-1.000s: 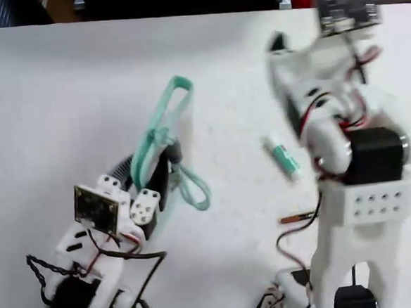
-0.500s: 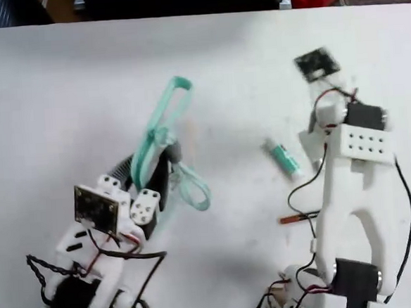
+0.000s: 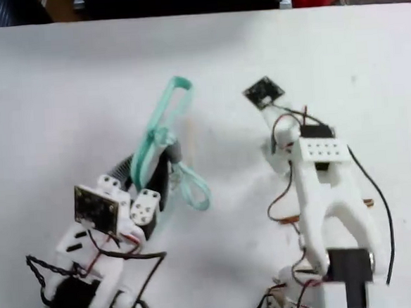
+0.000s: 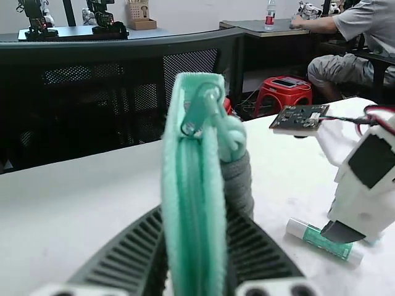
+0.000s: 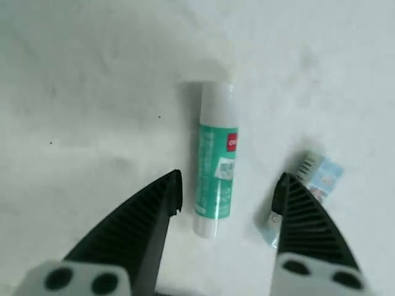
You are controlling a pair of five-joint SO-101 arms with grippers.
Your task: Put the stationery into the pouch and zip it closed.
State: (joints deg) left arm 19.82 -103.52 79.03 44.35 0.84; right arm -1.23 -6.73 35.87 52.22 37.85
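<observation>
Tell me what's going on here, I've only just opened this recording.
The left gripper holds the teal pouch on edge, with its jaws clamped on it. The right gripper hangs over the glue stick, which lies on the table. Its jaws are open on either side of the stick and have not gripped it yet. A small blue-labelled item lies beside the stick, also outside the pouch.

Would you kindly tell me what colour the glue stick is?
White glue stick with a green label and small red patch; clearest in the right wrist view.
</observation>
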